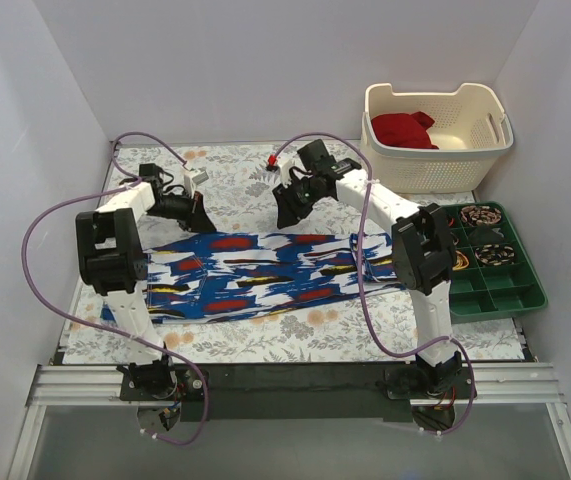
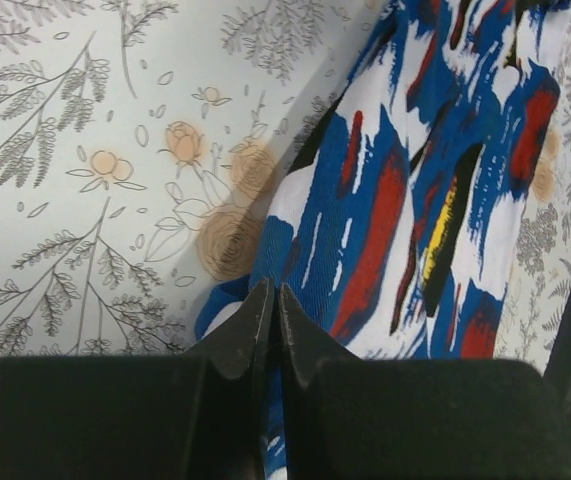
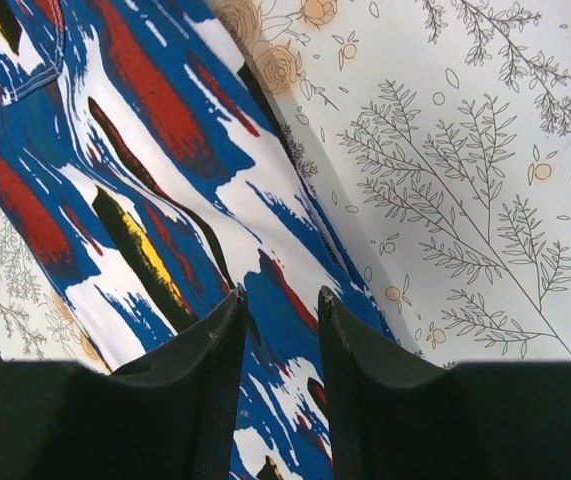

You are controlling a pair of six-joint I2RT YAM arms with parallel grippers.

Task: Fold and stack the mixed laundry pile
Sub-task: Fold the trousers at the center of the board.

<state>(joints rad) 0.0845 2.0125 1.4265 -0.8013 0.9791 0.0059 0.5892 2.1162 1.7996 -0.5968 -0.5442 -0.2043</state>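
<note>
Blue cloth garment with white, red and black print (image 1: 265,275) lies flat mid-tabletop (image 1: 235,180). Left gripper (image 2: 273,300) is closed at its far edge, right gripper (image 3: 280,305) parted above it. Lifting one-sided would likely drag the cloth and skew the fold.

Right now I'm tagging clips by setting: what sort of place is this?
Probably a lab robot booth staged for laundry: plain white walls, a left arm and right arm bolted at a floral-covered table, a cream basket holding a red garment.
</note>
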